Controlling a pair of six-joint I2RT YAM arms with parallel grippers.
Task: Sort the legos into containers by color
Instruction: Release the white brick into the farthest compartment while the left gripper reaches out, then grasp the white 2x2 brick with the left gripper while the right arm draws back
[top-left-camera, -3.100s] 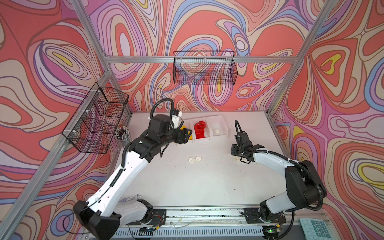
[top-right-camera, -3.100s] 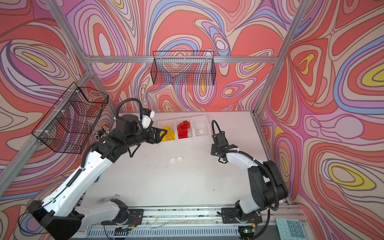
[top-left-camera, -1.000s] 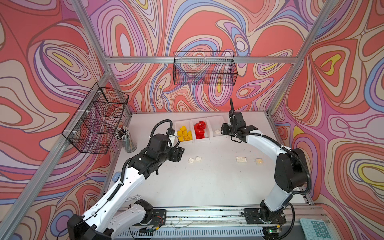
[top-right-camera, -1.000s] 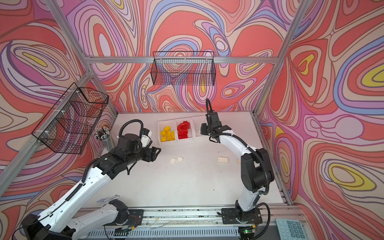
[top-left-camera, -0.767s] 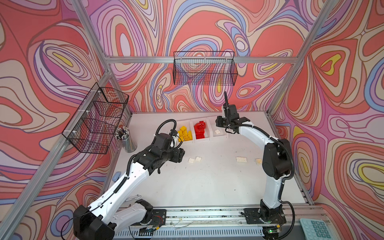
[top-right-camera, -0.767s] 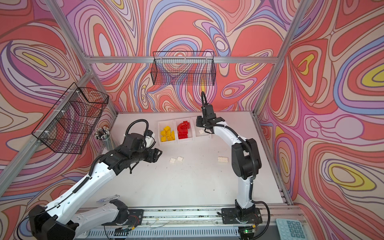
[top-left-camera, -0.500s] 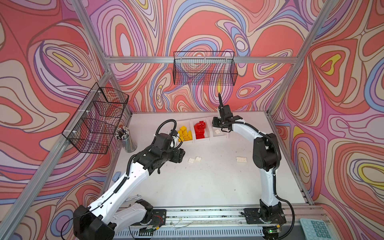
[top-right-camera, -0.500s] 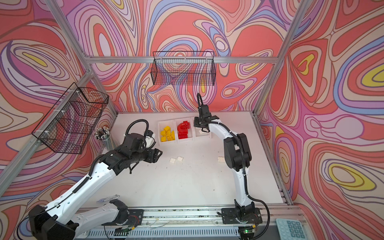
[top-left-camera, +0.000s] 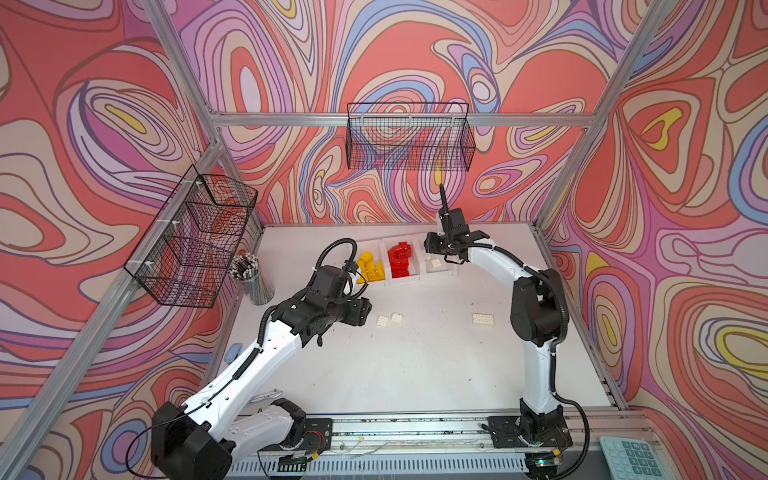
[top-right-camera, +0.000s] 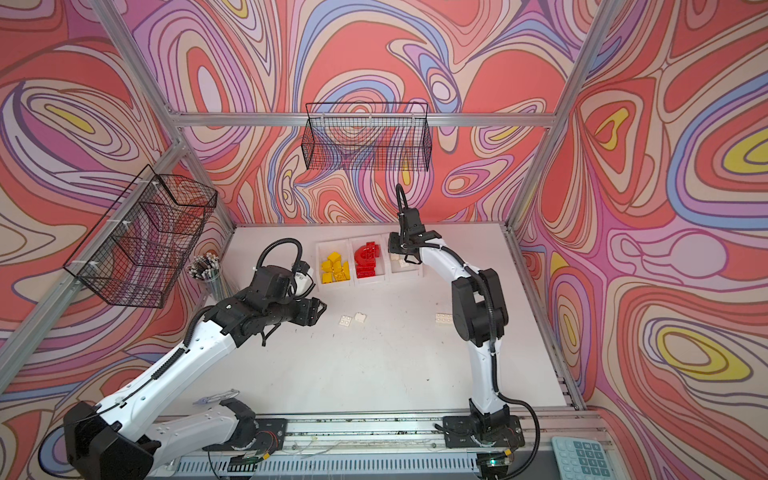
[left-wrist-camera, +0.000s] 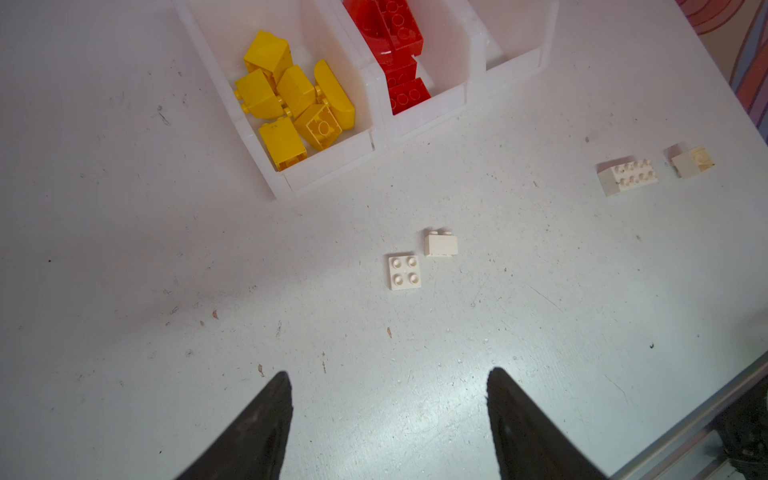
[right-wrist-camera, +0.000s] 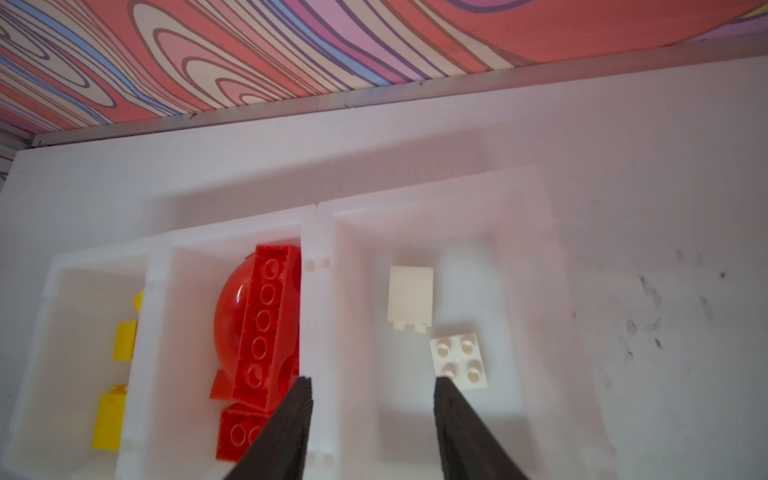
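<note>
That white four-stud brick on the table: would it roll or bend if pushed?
Probably it would slide, not roll: the white four-stud brick sits studs up, square base on the table. It looks like rigid moulded plastic, so likely stiff. Small and smooth-sided, it might slip from a loose pinch.

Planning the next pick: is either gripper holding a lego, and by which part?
Neither. The left gripper is open and empty above the table; the right gripper is open and empty over the bin with white legos.
</note>
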